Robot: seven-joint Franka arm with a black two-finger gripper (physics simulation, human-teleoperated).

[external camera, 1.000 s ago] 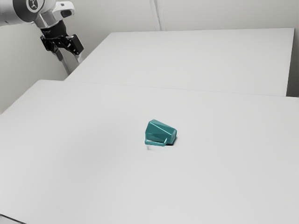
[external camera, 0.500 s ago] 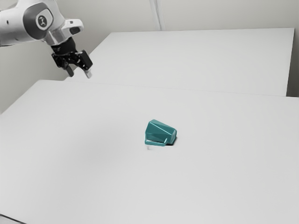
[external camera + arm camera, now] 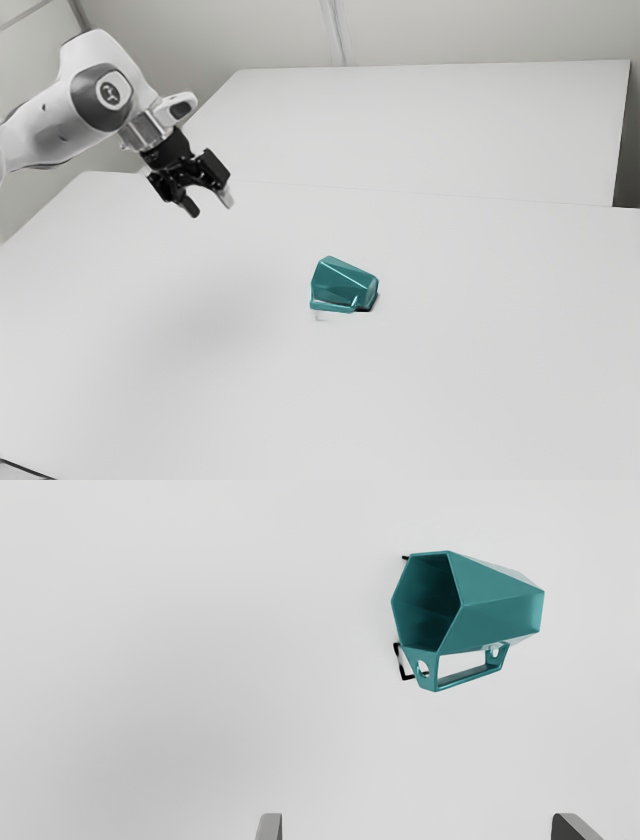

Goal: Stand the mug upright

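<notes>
Your tool is released, its two fingers standing wide apart. In the exterior view it hangs in the air at about ten o'clock from the mug, clear of it, with its fingertips tilted down toward five o'clock. Your arm reaches in from that view's nine to ten o'clock edge.

You have the teal mug on its side on the worktop. In the exterior view its wide mouth faces roughly nine to ten o'clock, its narrower base three to four o'clock, and its handle sits along the six to seven o'clock side.

The wrist view shows you the mug ahead of the fingertips and well apart from them, nearer one finger than the other. You can see into its six-sided mouth, and the handle is on the side toward the fingers. Thin dark lines show just beside the mouth and handle.

Beyond the worktop, toward the exterior view's one o'clock, you see a second white surface and a pale wall.
</notes>
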